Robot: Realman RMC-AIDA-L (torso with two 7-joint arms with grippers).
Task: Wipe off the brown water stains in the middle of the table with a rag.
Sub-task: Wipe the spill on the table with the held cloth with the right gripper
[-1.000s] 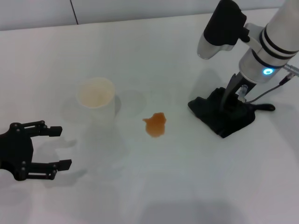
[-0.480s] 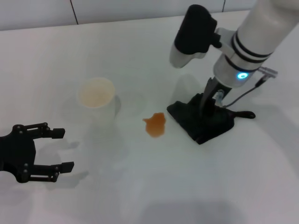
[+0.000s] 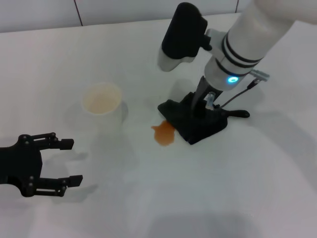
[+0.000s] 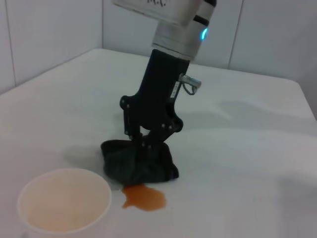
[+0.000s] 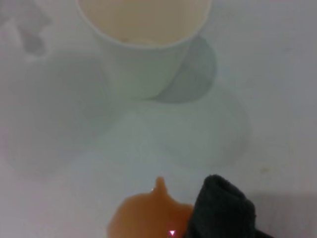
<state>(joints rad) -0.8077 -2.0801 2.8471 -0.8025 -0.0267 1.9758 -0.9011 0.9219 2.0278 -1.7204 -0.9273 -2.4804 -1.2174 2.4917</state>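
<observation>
The brown water stain [image 3: 163, 134] is a small orange blotch in the middle of the white table [image 3: 223, 188]. The black rag [image 3: 194, 123] lies on the table just right of it, with its left edge touching the stain. My right gripper [image 3: 203, 106] stands over the rag, shut on its top and pressing it down. In the left wrist view the right gripper [image 4: 146, 144] pinches the rag [image 4: 138, 162] beside the stain [image 4: 143, 197]. The right wrist view shows the stain [image 5: 141, 218] and the rag's edge [image 5: 223, 208]. My left gripper [image 3: 70, 162] is open and empty at the near left.
A white paper cup [image 3: 101, 103] with a beige inside stands upright left of the stain; it also shows in the left wrist view [image 4: 64, 201] and the right wrist view [image 5: 143, 39]. A tiled wall runs along the table's far edge.
My right gripper has dragged the rag leftward across the table, from well right of the stain to touching its edge. My left gripper has drifted slightly to the right.
</observation>
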